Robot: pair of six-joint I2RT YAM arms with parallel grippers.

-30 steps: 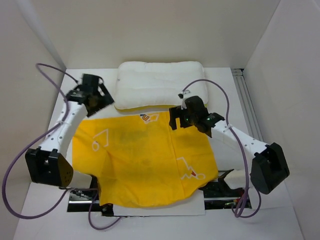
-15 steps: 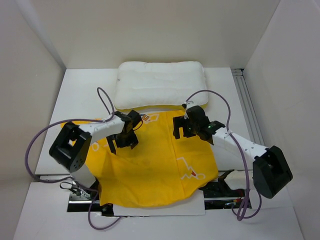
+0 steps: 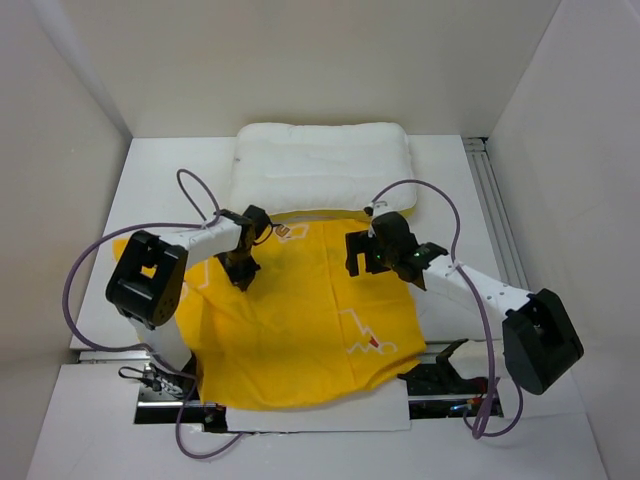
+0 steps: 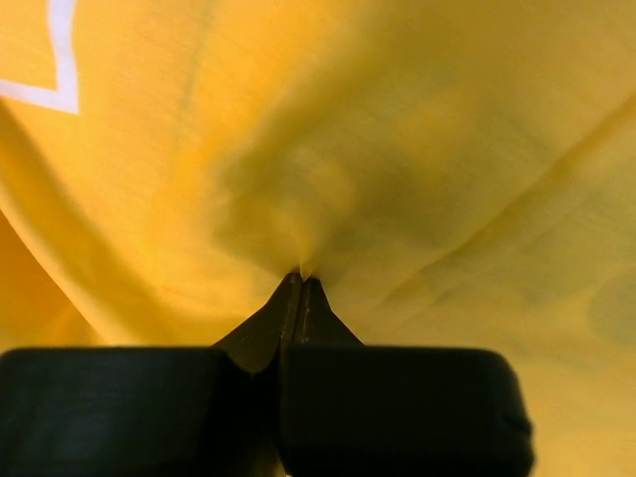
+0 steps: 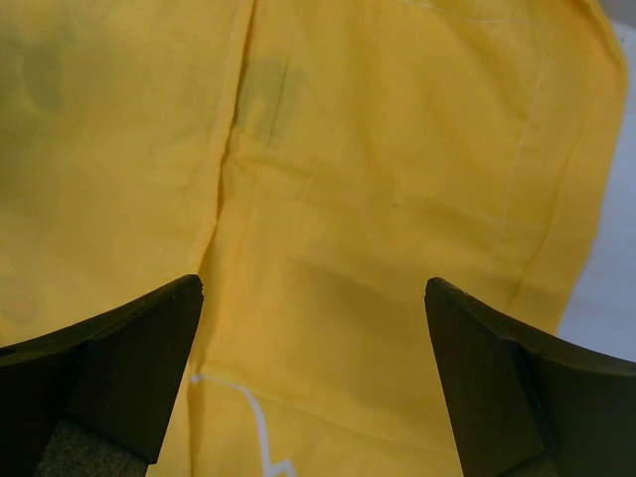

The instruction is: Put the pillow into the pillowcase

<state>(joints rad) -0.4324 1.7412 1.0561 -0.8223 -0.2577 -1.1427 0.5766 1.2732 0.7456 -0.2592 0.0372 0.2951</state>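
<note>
Left claw (image 4: 301, 283) clamped on pillowcase (image 3: 300, 330) fold; right claw (image 5: 313, 290) spread wide just over it, pillow (image 3: 320, 175) beyond at far edge of desk (image 3: 150, 190).

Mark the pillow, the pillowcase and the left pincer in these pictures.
pillow (image 3: 320, 168): top view, middle of its white upper face.
pillowcase (image 3: 300, 335): top view, plain yellow cloth near its middle.
left pincer (image 4: 300, 283): left wrist view, closed fingertips pinching the pillowcase.
</note>
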